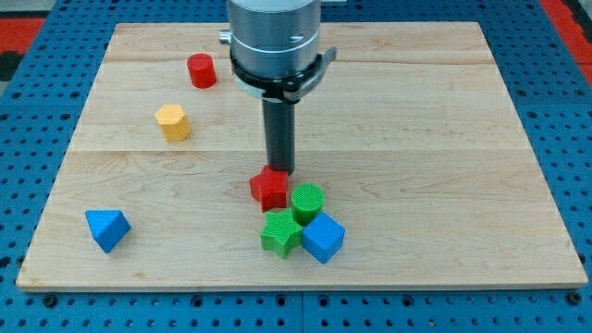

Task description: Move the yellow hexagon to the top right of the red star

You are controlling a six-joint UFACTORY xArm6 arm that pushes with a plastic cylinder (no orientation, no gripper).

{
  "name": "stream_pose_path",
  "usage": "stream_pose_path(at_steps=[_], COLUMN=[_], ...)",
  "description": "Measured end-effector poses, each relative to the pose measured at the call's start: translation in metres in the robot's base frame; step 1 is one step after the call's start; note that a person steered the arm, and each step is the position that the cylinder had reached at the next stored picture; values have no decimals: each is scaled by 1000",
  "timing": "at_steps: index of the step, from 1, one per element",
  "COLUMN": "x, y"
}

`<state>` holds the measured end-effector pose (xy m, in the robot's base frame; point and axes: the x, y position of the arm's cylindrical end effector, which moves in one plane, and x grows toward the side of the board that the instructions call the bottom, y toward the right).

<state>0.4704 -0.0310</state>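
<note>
No gripper here, so nothing opens or closes: my tip (280, 171) sits just above the red star (269, 189), while the yellow hexagon (173, 122) lies well apart toward the worktop's (444, 139) upper left.

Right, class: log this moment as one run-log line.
my tip: at top edge of red star block | yellow hexagon block: upper left of star, apart, unmoved to goal | wooden board

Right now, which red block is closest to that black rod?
The red star, right below my tip. The red cylinder sits far off toward the top left.
</note>
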Motion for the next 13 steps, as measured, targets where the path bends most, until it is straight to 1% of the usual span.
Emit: stream_pose_path(at_steps=[1,2,3,4,5,6,9,10,11,12,13], x=[-17,-4,18,0,-33,-53,-117,-130,-130,-134,-141], y=[-19,-26,-15,-22,-43,-51,-55,-58,-58,-72,-104])
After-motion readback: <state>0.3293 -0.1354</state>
